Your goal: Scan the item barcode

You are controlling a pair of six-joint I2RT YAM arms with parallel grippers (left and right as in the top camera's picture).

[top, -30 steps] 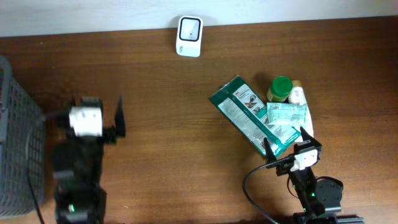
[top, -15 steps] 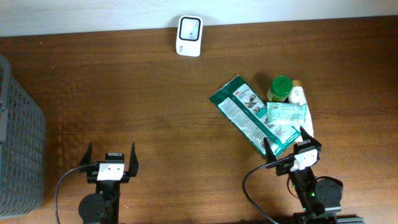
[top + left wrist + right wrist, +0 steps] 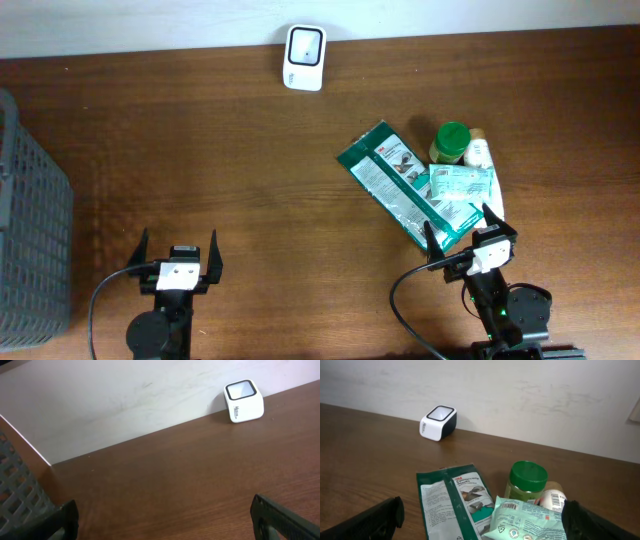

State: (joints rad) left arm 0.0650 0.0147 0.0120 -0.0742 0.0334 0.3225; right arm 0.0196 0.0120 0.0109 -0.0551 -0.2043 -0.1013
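Observation:
A white barcode scanner point(image 3: 304, 58) with a dark window stands at the far edge of the table against the wall, also seen in the left wrist view point(image 3: 244, 400) and the right wrist view point(image 3: 438, 422). The items lie in a heap at right: a dark green packet point(image 3: 400, 185) point(image 3: 455, 505), a pale green pouch point(image 3: 460, 190) point(image 3: 530, 520) with a barcode showing, a green-lidded jar point(image 3: 451, 143) point(image 3: 527, 480) and a small white bottle point(image 3: 478, 152) point(image 3: 551, 499). My right gripper point(image 3: 462, 228) point(image 3: 485, 527) stands open just short of the heap. My left gripper point(image 3: 177, 250) point(image 3: 167, 525) stands open over bare wood near the front edge.
A grey mesh basket point(image 3: 30, 220) point(image 3: 20, 502) stands at the left edge of the table. Bare wood stretches between the scanner and my left gripper. A pale wall runs along the back.
One second ago the left arm was further out and blurred; it has drawn back to the front edge and then stayed still. The right arm and the items have not moved.

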